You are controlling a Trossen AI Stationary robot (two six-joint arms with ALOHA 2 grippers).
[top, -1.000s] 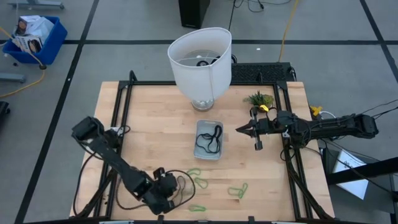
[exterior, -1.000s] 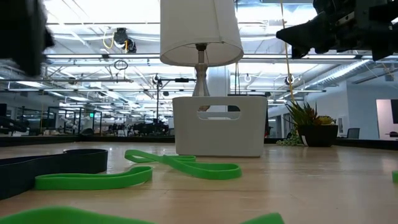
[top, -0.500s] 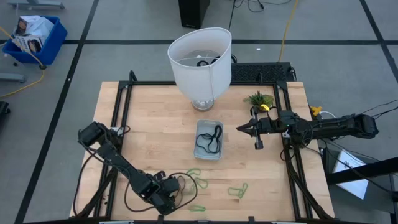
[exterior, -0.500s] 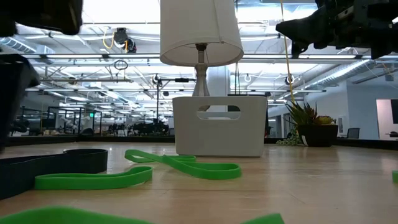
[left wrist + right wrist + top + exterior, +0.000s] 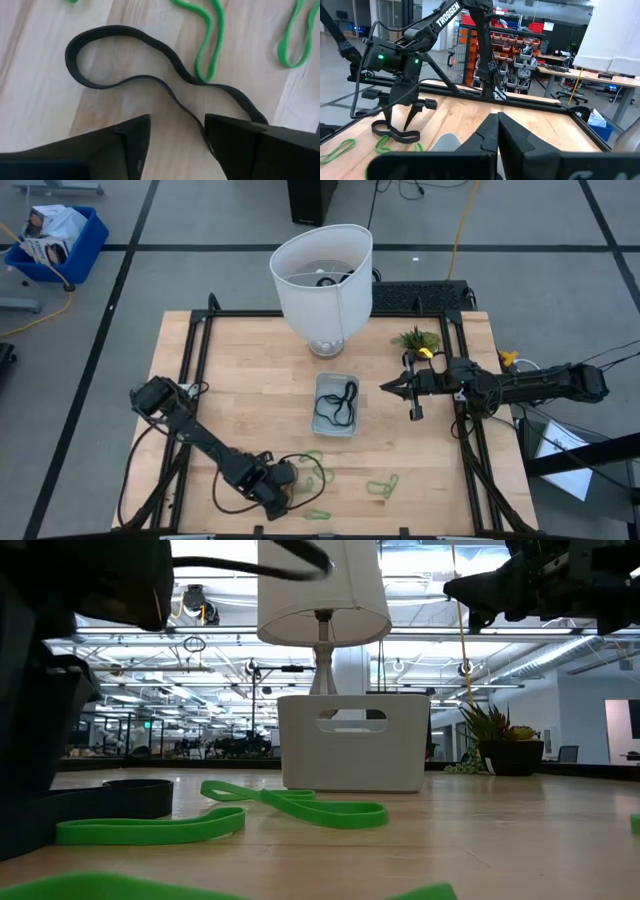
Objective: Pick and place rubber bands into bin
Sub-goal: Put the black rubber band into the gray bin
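Note:
A black rubber band (image 5: 120, 28) lies slack on the wood near the table's front edge (image 5: 305, 461), with several light-green bands (image 5: 383, 485) (image 5: 290, 805) around it. My left gripper (image 5: 175, 145) (image 5: 284, 481) hovers low over it, open, with the band's middle stretch running up between the fingers. The light-grey bin (image 5: 352, 380) sits at the table's centre and holds black bands (image 5: 335, 402). My right gripper (image 5: 385, 388) (image 5: 497, 120) is shut and empty, held in the air to the right of the bin. My left gripper comes at the black band from above, one finger on either side of its middle stretch (image 5: 192, 115). That stretch runs along one finger's (image 5: 225, 140) inner edge. I cannot tell whether it touches. The band lies flat on the table.
A lamp with a big white shade (image 5: 322, 275) stands behind the bin. A small potted plant (image 5: 416, 338) is at the far right. Black frame rails (image 5: 195, 360) run along the table's sides. A blue crate (image 5: 55, 240) sits on the floor beyond the table.
My left gripper has moved down toward the table, coming low over the black band, and shows larger at the low view's left. The bands and bin have stayed put.

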